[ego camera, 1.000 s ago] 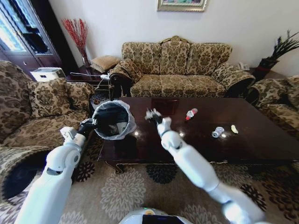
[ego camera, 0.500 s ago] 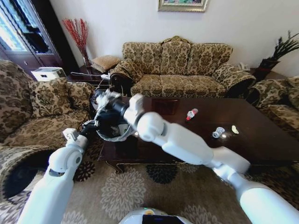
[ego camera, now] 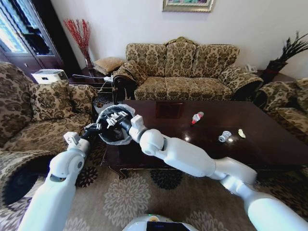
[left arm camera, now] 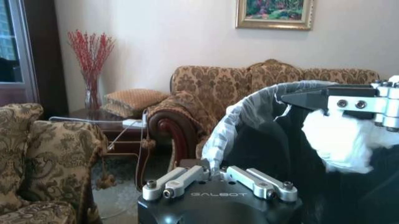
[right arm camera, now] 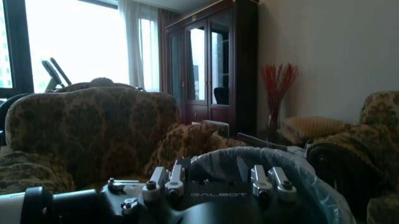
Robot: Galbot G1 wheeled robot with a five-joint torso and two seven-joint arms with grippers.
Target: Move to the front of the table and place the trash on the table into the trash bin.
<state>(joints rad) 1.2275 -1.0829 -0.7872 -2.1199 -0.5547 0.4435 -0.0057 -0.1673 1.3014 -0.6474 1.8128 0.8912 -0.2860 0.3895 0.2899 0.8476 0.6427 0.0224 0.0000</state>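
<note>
Paper (left arm camera: 339, 140) in right hand (ego camera: 114, 120), over bin (ego camera: 126, 111)

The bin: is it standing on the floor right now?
No. The left hand grips the bin by its bag-lined rim and holds it up beside the table, off the floor.

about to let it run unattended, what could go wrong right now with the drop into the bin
1. The left gripper holds the trash bin by the ruffled bag liner at its rim; the thin plastic might slip or tear.
2. The right gripper, holding white crumpled paper, sits at the bin's mouth; paper released near the rim could fall onto the carpet.
3. Withdrawing, the right arm could snag the liner.
</note>
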